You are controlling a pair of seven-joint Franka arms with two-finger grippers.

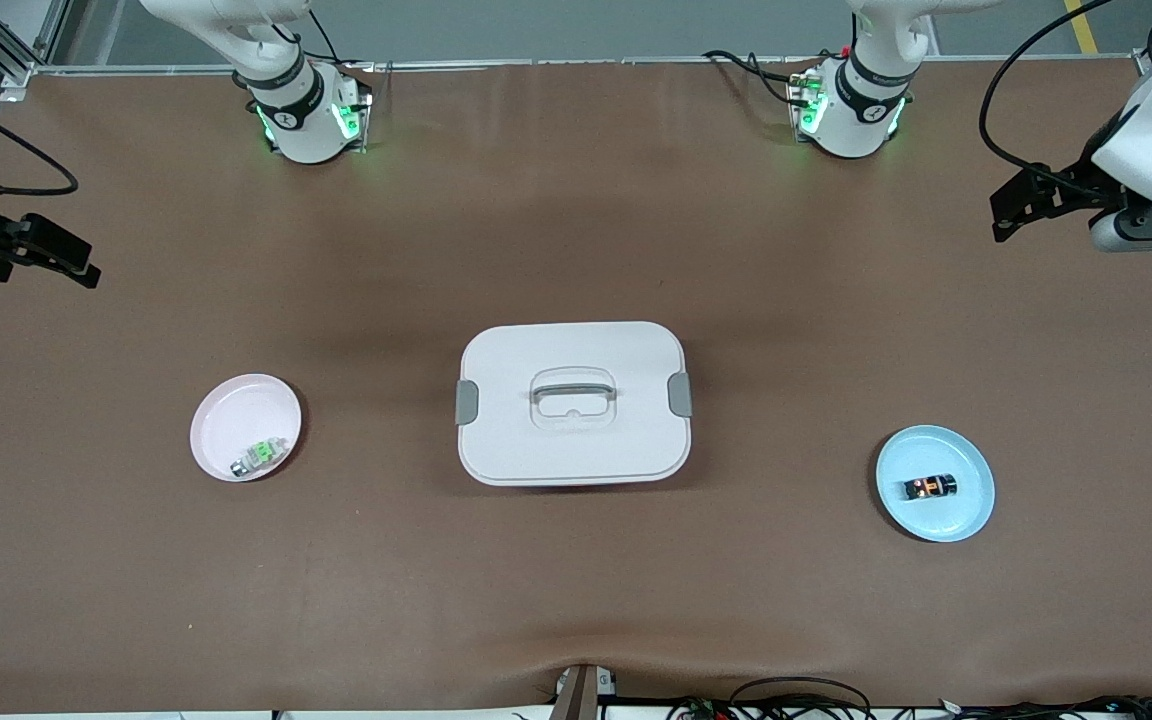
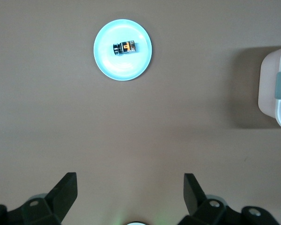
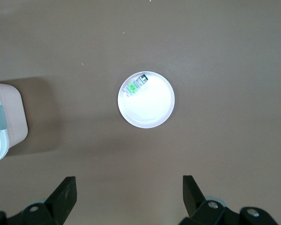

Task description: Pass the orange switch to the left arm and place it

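R gripper (image 1: pixel 61 262) up over the table's right-arm end, fingers wide, empty. Pink plate (image 1: pixel 226 410) w/ green-white part (image 1: pixel 261 456). Box (image 1: pixel 573 402) mid-table. Orange switch (image 1: pixel 929 487) lies on blue plate (image 1: pixel 966 500). L gripper (image 1: pixel 1021 210) over the left-arm end, fingers wide, empty.

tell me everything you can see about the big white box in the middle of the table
The large white rounded-rectangle plastic box sits flat at the table's centre, lid on. A grey latch is on each short side, and a grey-edged clear handle lies folded in a recess on the lid. It stands between the round pink plate and the round light blue plate, apart from both. Nothing touches it but the brown table.
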